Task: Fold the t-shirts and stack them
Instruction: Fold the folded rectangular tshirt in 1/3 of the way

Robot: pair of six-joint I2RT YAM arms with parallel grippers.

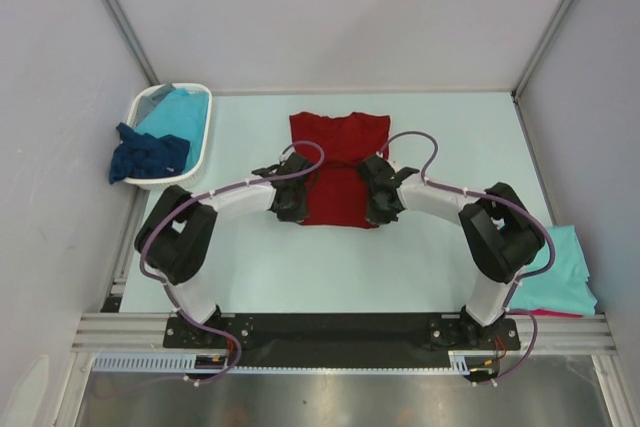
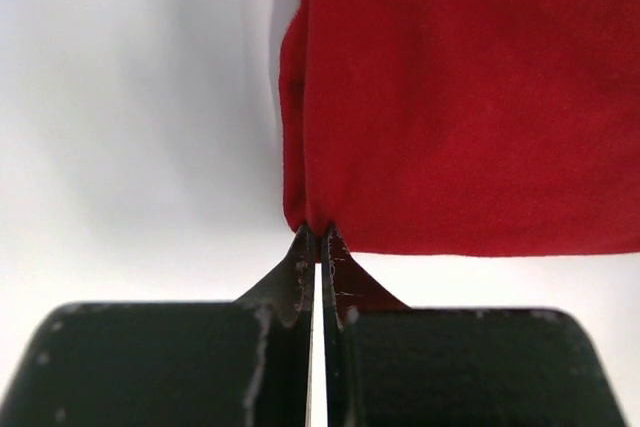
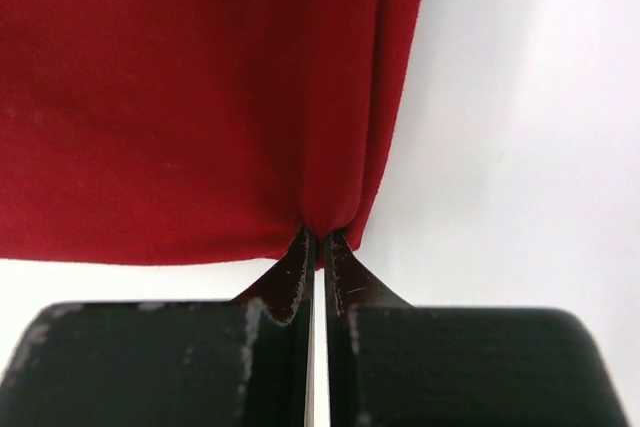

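The dark red t-shirt [image 1: 339, 167] lies on the table's middle, its sides folded in so it forms a long strip. My left gripper [image 1: 291, 205] is shut on the shirt's near left corner [image 2: 310, 217]. My right gripper [image 1: 381, 209] is shut on its near right corner [image 3: 330, 217]. The turquoise shirt [image 1: 180, 112] and the dark navy shirt [image 1: 148, 154] are in the white basket. Another turquoise shirt [image 1: 556, 272] lies folded at the right table edge with a red one [image 1: 545, 313] showing under it.
The white plastic basket [image 1: 203, 137] stands at the back left, the navy shirt hanging over its rim. Grey walls and metal posts enclose the table on three sides. The black base rail [image 1: 340, 332] runs along the near edge.
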